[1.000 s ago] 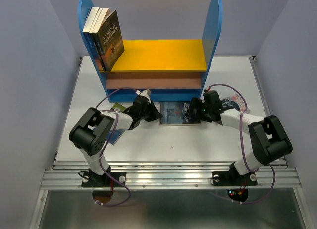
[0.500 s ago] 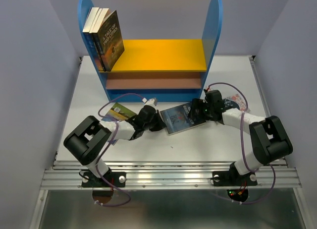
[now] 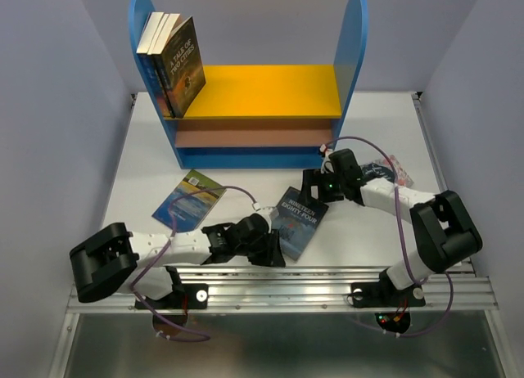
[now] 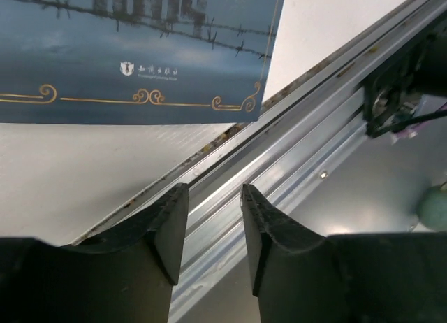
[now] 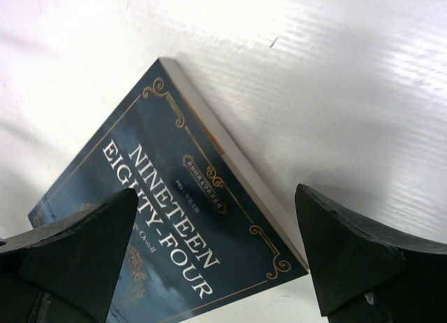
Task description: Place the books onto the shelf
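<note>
A dark blue Nineteen Eighty-Four paperback (image 3: 299, 220) is seen flat, face up and skewed, between the left gripper (image 4: 213, 197) and the right gripper (image 5: 216, 191). Three books (image 3: 172, 63) are leaned upright on the shelf (image 3: 270, 92), well beyond both.

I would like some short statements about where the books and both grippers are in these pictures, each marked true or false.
1. Some books lean at the left end of the yellow upper board. True.
2. The Nineteen Eighty-Four book stands on the brown lower board. False: it lies flat on the table.
3. The right gripper is wide open above that book. True.
4. The left gripper is clamped on that book. False: nothing is between its fingers, and the book's corner lies beyond them.
5. Only one book lies on the table. False: a green-and-blue book lies further left.
</note>
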### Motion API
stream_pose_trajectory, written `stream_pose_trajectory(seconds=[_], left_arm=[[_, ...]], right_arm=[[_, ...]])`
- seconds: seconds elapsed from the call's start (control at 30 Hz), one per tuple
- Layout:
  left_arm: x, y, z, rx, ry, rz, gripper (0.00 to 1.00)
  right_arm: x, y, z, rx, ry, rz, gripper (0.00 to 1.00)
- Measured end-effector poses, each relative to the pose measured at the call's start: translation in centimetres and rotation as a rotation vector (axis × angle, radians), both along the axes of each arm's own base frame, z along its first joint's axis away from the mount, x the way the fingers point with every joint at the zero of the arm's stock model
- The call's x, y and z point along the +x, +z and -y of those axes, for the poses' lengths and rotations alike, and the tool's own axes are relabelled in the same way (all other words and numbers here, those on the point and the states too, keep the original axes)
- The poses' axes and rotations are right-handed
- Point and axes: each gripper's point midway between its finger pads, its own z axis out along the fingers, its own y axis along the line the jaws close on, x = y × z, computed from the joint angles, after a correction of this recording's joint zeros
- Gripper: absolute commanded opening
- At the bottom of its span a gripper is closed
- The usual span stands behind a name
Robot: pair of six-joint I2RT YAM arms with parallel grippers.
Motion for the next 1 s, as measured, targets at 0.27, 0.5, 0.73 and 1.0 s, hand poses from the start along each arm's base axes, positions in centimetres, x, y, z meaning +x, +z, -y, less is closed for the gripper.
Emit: stream_pose_trajectory(seconds=[0.27,0.5,0.73,1.0], left_arm=[[1.6,6.5,-0.5,-0.028,0.061,0.109,0.99],[8.2,11.6,-2.5,-0.041,0.259,0.287,0.99],[15.7,8.2,-4.6,0.048,0.354,0.328,0.99],[15.9,2.2,-2.6,0.122,0.204,0.266,0.82]], right_arm=[[3.9,3.0,1.1,-0.048,-0.166,0.078,1.0],[3.5,7.7,3.5,-0.004,-0.376,0.163,1.0],[-3.1,5.0,5.3,0.067,-0.425,0.074,1.0],[-7.0,1.8,3.8,0.156,-0.35,-0.063,1.0]])
